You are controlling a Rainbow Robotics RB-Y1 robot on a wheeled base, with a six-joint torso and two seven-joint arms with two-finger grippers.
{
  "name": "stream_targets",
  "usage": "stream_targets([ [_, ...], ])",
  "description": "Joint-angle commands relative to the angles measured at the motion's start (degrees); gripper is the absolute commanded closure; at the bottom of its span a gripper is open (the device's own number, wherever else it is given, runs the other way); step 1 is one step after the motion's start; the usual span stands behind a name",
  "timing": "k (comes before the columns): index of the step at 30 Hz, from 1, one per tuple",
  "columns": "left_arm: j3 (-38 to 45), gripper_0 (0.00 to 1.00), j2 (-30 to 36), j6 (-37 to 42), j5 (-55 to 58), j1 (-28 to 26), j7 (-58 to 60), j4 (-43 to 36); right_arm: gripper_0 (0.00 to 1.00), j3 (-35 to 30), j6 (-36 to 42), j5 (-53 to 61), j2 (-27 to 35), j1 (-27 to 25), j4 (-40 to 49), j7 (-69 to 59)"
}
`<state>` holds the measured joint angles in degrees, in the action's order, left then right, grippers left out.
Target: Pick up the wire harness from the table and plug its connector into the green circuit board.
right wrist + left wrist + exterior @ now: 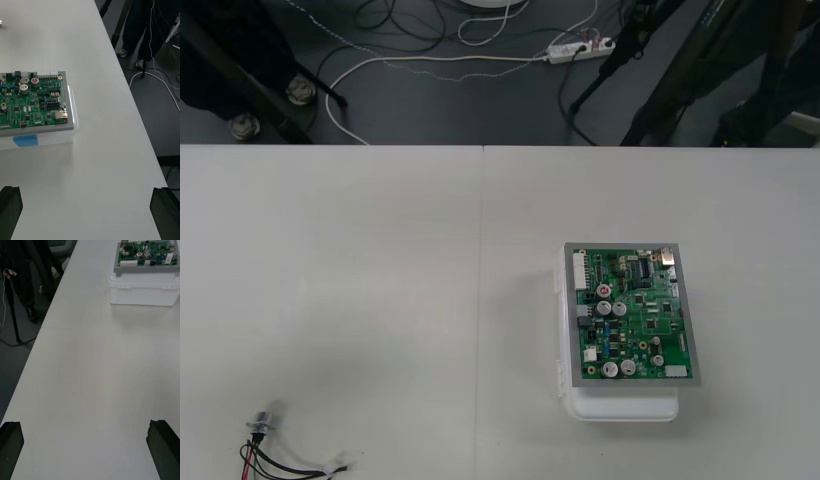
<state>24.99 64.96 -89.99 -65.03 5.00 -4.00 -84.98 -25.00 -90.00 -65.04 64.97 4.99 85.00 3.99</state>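
The wire harness [275,458] lies loose by the near edge of the desk [380,280], close to its left corner, with the metal socket [260,422] on its far side. The green circuit board [635,312] sits on its white base [625,406] in the desk's right half, well apart from the harness. The left gripper [84,423] hovers over bare desk, fingers [159,442] spread wide and empty; the right gripper [86,189] has its fingers [9,206] equally wide, well away from the board

Bare table [380,300] between harness [283,455] and board [635,315]
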Motion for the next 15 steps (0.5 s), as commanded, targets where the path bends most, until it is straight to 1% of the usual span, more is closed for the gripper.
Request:
stream_targets([
  [1,0.01,0.03,0.04,-0.01,0.03,0.0,0.0,-0.02,0.0,0.0,0.0,0.04,0.03,0.01,0.0,0.01],
  [2,0.01,0.03,0.04,-0.01,0.03,0.0,0.0,-0.02,0.0,0.0,0.0,0.04,0.03,0.01,0.0,0.01],
  [3,-1.69,0.03,-4.23,-0.01,-0.89,-2.45,-0.04,1.31,0.0,0.0,0.0,0.04,0.03,0.01,0.0,0.01],
  [5,-1.69,0.03,-4.23,-0.01,-0.89,-2.45,-0.04,1.31,0.0,0.0,0.0,0.04,0.03,0.01,0.0,0.01],
  [6,-1.69,0.03,-6.6,-0.01,-1.16,-2.98,-0.13,2.89,0.0,0.0,0.0,0.04,0.03,0.01,0.0,0.01],
  [10,-3.28,0.03,-6.95,-0.01,-0.54,-2.1,-0.75,5.79,0.0,0.0,0.0,0.04,0.03,0.01,0.0,0.01],
  [15,-3.45,0.03,-6.95,-0.01,-0.37,-2.1,-1.54,5.97,0.0,0.0,0.0,0.04,0.03,0.01,0.0,0.01],
])
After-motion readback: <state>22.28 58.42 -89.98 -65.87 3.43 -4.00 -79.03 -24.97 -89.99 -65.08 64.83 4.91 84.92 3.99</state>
